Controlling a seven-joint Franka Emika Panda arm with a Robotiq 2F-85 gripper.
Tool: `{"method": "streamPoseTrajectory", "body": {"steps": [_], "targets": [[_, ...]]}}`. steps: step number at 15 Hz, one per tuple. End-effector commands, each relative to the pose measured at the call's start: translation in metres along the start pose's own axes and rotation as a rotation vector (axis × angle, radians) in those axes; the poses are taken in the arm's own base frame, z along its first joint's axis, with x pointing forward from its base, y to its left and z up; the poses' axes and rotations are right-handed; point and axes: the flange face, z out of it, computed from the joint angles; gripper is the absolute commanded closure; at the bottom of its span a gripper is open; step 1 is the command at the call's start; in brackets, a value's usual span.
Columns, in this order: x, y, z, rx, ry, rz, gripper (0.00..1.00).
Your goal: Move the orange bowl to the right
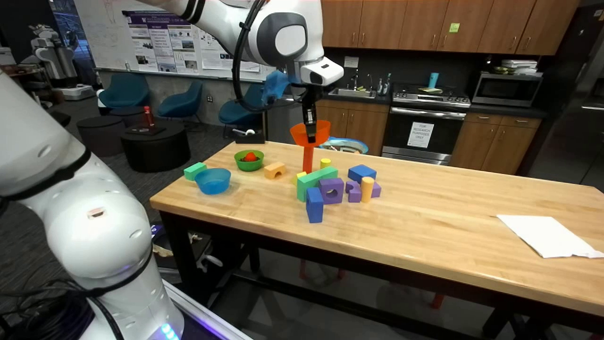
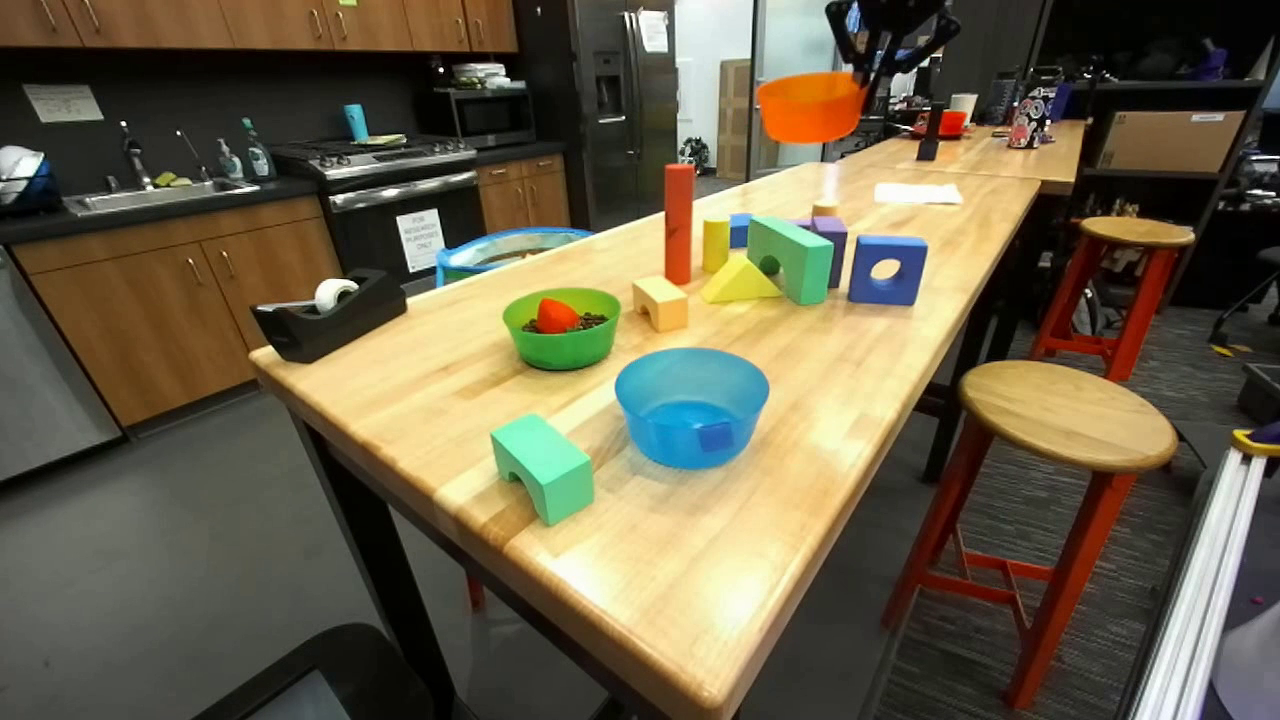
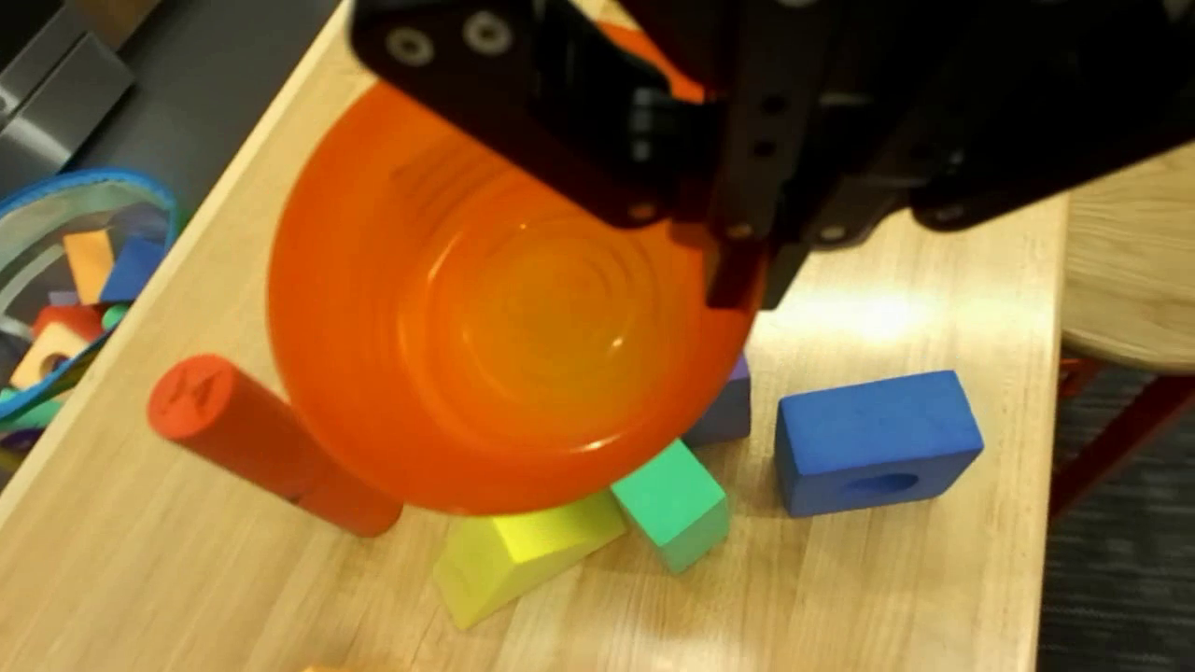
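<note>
The orange bowl [image 1: 298, 134] is held in the air above the table, over the group of blocks; it shows in both exterior views [image 2: 806, 110]. My gripper [image 1: 310, 136] is shut on the bowl's wall. In the wrist view, one finger of the gripper [image 3: 754, 301] is inside the bowl [image 3: 551, 327] and one outside, with the rim pinched between. The bowl looks roughly level and its visible inside is empty. It hides part of the blocks beneath it in the wrist view.
Under the bowl stand a tall red cylinder [image 2: 678, 225], a green arch [image 2: 790, 255], a yellow triangle [image 2: 740, 282] and a blue block [image 2: 888, 270]. A blue bowl [image 2: 690, 405] and a green bowl [image 2: 562, 345] are at one end. White paper [image 1: 542, 233] lies toward the other.
</note>
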Motion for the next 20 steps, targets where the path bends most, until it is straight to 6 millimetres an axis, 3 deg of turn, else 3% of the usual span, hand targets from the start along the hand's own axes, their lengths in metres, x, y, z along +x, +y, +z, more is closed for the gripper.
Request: {"method": "streamPoseTrajectory", "body": {"steps": [1,6,10,20], "targets": [[0.025,0.034,-0.001,0.028,-0.041,0.176,0.99],[0.059,0.087,0.013,0.069,-0.086,0.351,0.99],[0.076,0.118,0.025,0.091,-0.089,0.451,0.99],[0.115,0.132,0.047,0.141,-0.129,0.595,0.99]]}}
